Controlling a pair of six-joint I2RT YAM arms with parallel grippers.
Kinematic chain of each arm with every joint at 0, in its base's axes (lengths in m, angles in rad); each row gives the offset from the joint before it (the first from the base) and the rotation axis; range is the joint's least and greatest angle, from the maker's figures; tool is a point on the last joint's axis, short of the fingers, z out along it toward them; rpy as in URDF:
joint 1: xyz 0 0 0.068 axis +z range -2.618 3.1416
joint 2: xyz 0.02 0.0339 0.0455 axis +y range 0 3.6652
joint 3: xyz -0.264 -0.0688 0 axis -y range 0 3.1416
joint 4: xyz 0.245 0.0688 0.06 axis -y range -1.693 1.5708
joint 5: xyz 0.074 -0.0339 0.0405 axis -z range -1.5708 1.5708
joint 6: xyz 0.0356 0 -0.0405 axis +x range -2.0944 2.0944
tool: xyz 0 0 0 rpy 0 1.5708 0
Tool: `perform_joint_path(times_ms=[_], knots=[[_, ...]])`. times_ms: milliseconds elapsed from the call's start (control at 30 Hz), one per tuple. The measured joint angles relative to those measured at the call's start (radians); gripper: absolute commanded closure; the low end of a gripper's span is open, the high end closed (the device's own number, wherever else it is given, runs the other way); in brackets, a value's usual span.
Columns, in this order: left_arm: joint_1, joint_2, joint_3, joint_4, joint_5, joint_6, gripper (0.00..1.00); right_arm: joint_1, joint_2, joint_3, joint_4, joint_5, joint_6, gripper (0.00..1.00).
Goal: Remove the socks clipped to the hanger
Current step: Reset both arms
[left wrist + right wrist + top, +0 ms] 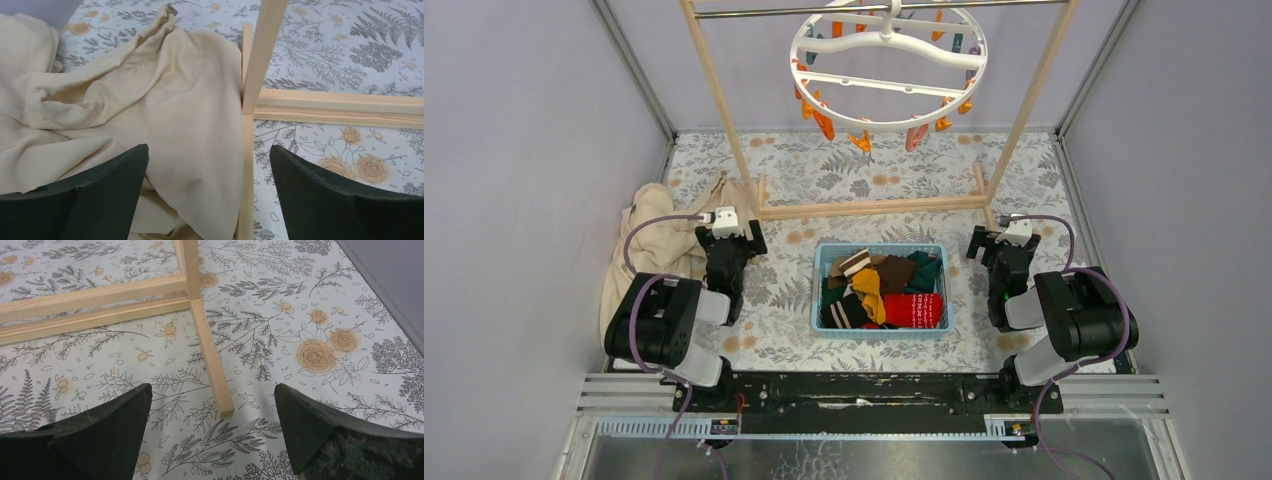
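The round white hanger (889, 62) hangs from the rail at the top, its orange and teal clips (824, 122) dangling with nothing visibly clipped in them. Several socks (882, 290), red patterned, mustard, brown, dark green and striped, lie piled in the blue basket (818, 300) between the arms. My left gripper (732, 236) is low by the rack's left foot, open over the beige cloth (165, 100), nothing between its fingers. My right gripper (1004, 243) is by the rack's right foot, open and holding nothing above the floral mat (260, 305).
The wooden rack frame (874, 207) spans the back, its base bars (340, 102) and foot (212, 370) just ahead of both grippers (208, 148) (213, 386). The beige cloth (649, 240) is heaped at the left. Grey walls close in both sides.
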Motion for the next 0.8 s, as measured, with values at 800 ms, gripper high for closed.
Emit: perform_joint_path(times_ms=[800], knots=[[0.005,0.010,-0.009,0.060,-0.020,-0.019,0.01,0.000,0.000,0.002,-0.011,0.000,0.000,0.00]])
